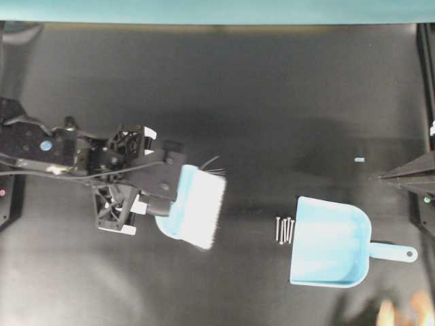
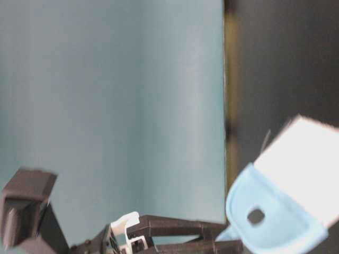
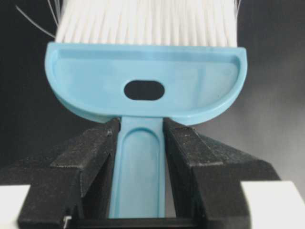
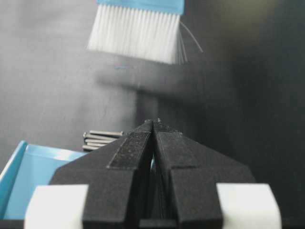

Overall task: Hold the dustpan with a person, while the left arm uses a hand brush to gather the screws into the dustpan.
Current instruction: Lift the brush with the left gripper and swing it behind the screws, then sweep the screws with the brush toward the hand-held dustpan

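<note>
The light blue dustpan (image 1: 329, 244) lies flat at the right, mouth facing left, handle pointing right. Several silver screws (image 1: 284, 229) lie side by side just off its mouth. My left gripper (image 1: 170, 182) is shut on the thin handle of the hand brush (image 1: 197, 207), holding it left of the screws with the white bristles toward them. The left wrist view shows the brush (image 3: 147, 81) clamped between the jaws of that gripper (image 3: 140, 126). My right gripper (image 1: 384, 176) is shut and empty above the dustpan. A person's fingers (image 1: 404, 312), blurred, show at the bottom right near the dustpan's handle, not touching it.
A tiny light blue scrap (image 1: 359, 160) lies on the black table above the dustpan. A teal wall (image 1: 217, 10) runs along the far edge. In the right wrist view the shut gripper (image 4: 153, 121) points over the screws (image 4: 102, 139) and the dustpan's edge (image 4: 28, 176) toward the brush (image 4: 136, 28).
</note>
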### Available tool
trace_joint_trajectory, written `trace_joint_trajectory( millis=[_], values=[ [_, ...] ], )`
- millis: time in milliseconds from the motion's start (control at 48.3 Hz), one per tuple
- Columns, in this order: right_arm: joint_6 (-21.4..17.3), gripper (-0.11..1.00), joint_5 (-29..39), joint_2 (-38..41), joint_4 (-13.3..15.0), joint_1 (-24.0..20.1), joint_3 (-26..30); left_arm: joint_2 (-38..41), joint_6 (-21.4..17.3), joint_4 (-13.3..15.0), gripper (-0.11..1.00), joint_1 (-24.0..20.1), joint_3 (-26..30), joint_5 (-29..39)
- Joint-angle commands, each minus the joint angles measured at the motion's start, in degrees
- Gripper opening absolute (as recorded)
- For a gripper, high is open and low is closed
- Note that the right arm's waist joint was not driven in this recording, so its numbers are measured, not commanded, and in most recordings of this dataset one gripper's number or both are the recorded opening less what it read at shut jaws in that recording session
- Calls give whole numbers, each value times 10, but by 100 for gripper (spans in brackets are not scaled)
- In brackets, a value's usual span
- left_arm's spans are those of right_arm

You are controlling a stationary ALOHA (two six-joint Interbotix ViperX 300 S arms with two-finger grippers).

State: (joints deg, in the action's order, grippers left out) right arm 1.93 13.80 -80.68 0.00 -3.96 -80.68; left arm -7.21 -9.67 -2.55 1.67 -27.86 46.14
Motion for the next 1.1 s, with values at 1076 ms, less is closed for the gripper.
trace_joint_trajectory(
  millis=[1076],
  values=[
    [4,0,-3,0,0,0,4,189,-111,-6,31,-33,300,340]
  ],
)
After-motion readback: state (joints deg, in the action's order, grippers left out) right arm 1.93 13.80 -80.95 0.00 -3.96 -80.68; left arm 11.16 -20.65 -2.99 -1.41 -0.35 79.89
